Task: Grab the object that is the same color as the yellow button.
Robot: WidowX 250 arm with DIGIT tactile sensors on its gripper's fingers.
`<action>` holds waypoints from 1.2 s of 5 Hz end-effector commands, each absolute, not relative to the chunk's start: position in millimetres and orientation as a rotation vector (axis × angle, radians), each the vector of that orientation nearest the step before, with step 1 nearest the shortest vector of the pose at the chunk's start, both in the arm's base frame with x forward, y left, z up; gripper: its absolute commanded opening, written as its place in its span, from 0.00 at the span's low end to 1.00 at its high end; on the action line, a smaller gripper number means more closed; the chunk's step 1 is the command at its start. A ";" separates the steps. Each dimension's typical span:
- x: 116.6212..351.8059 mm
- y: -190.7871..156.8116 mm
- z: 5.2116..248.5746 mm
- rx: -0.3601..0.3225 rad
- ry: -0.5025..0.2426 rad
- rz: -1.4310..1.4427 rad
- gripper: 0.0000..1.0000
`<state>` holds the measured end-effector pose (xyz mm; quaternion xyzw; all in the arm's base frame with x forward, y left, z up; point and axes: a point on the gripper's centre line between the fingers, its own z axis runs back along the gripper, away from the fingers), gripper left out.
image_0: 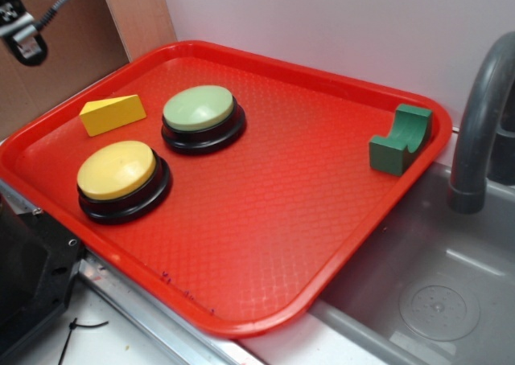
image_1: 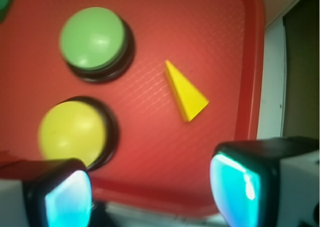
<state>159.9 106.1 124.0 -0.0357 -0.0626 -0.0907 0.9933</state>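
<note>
Yellow wedge-shaped block (image_0: 113, 114) lies untouched on the red tray (image_0: 265, 244), near the far-left rim in the exterior view, at roughly 11 o'clock from the yellow button (image_0: 117, 172) and just to the 9 o'clock side of the pale green-topped button (image_0: 199, 109); it touches neither. Wrist view shows the same wedge (image_1: 184, 93) flat on the tray (image_1: 210, 32), apex pointing away toward 11 o'clock, the yellow button (image_1: 72, 131) at about 8 o'clock from it and the green one (image_1: 92, 38) at about 10 o'clock. Gripper (image_1: 150, 192) hangs above the left tray rim with its jaws spread wide and nothing between them; both pads (image_1: 232, 184) glow teal at the bottom corners of the wrist view. The wedge sits ahead of the gap and slightly toward the right pad, well apart from both. Dark green notched block (image_0: 400, 141) stands against the far-right rim, out of the way. Progress, as I judge it: nothing grasped yet, approach stage only. Left to do: centre over the wedge, descend, close across its flat faces, lift. The tapered shape may slip if pinched near the apex.
</note>
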 end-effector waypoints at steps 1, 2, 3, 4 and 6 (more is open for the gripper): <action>187.6 122.2 89.2 -0.029 -0.138 -0.251 1.00; 195.8 126.4 68.2 0.010 -0.094 -0.290 1.00; 199.9 129.0 52.4 -0.009 -0.083 -0.298 1.00; 203.3 128.0 37.3 -0.015 -0.060 -0.310 1.00; 200.7 126.8 19.7 0.020 -0.002 -0.306 0.26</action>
